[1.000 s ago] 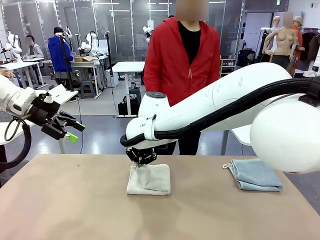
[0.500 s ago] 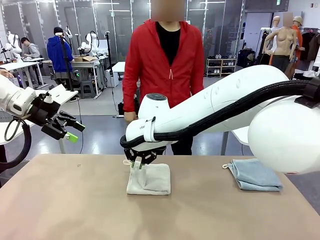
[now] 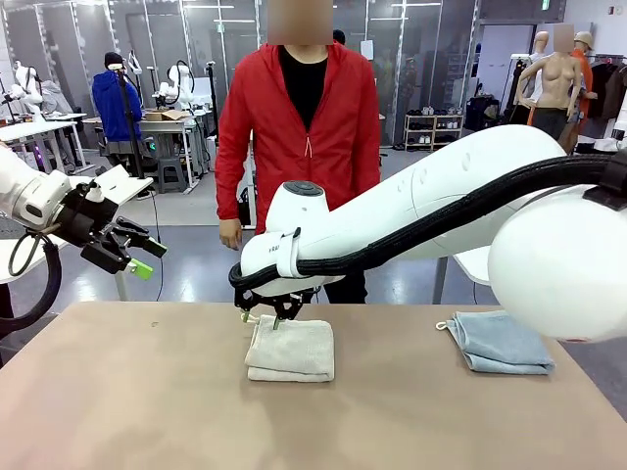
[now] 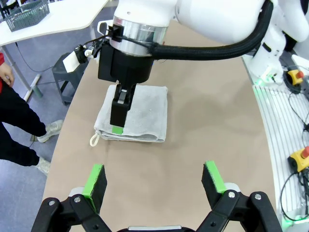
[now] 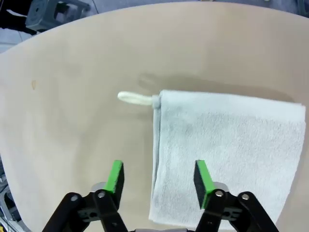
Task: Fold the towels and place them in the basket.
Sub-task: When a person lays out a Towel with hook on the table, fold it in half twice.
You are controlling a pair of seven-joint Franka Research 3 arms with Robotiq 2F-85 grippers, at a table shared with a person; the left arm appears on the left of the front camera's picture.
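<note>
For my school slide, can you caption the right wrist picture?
Open right gripper with green pads hovering over the folded cream-white terry towel on the tan table.

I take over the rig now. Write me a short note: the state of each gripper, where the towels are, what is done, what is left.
Left gripper: open, raised off the table's left side, holding nothing.
Right gripper: open, just above the cream towel's edge, holding nothing.
Cream towel: folded, mid-table. Blue towel: folded, at the right.
Done: both folded.
Left: put both in the basket, which stands on another table.
</note>
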